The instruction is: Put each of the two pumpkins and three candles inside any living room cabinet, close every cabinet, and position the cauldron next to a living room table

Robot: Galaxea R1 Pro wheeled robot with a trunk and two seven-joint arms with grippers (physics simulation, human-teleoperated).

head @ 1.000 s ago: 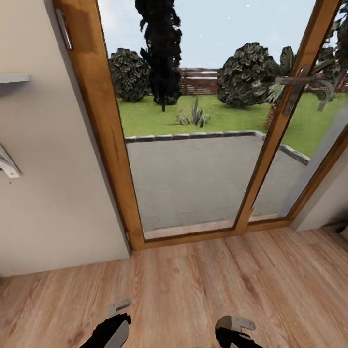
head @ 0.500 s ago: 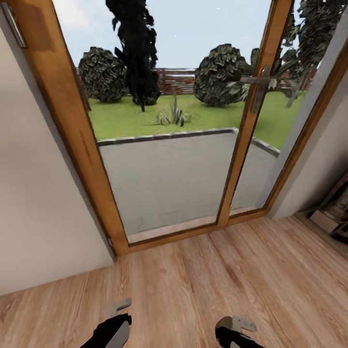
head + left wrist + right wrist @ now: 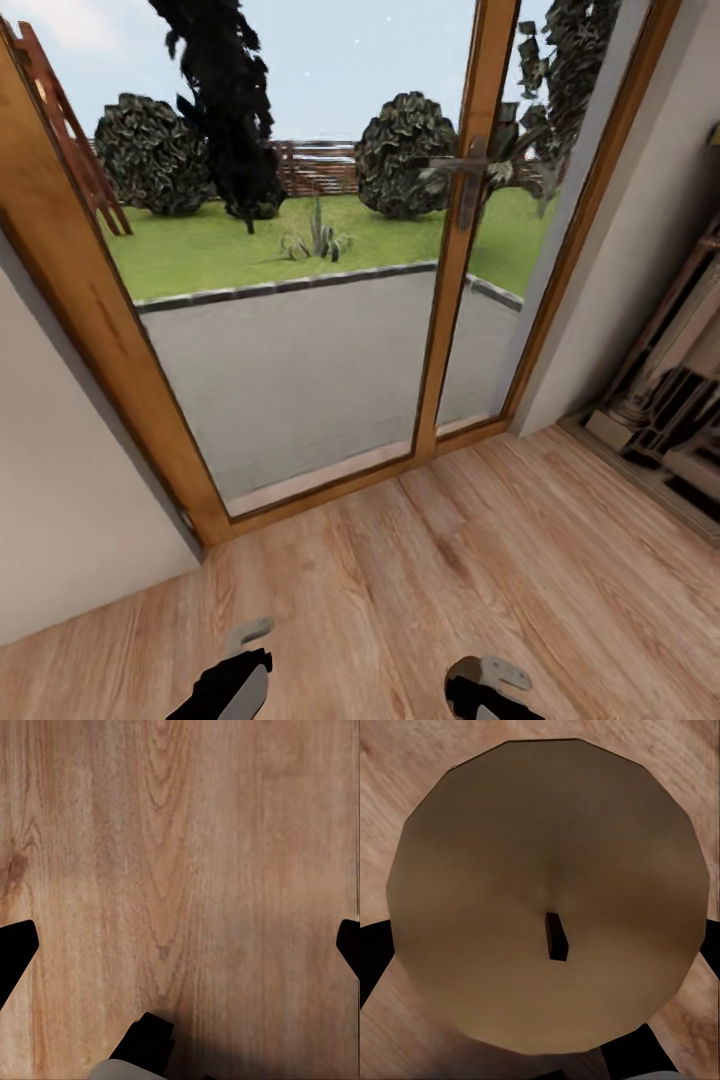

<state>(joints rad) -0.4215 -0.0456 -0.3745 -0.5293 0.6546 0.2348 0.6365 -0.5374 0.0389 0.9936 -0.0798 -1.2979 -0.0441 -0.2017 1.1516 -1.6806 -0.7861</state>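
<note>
Right claw point(image 3: 540, 945) grips candle point(image 3: 547, 896); view panned right.

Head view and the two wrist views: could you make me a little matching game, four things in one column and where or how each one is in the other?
Things:
1. candle
2. door handle
3. left gripper
4. fence

Places or states:
A. outside, on the far side of the lawn
B. open, with bare wooden floor beneath
C. between the fingers of the right gripper
D. on the wooden upright between the glass panes

Pairs: 1-C, 2-D, 3-B, 4-A
</note>
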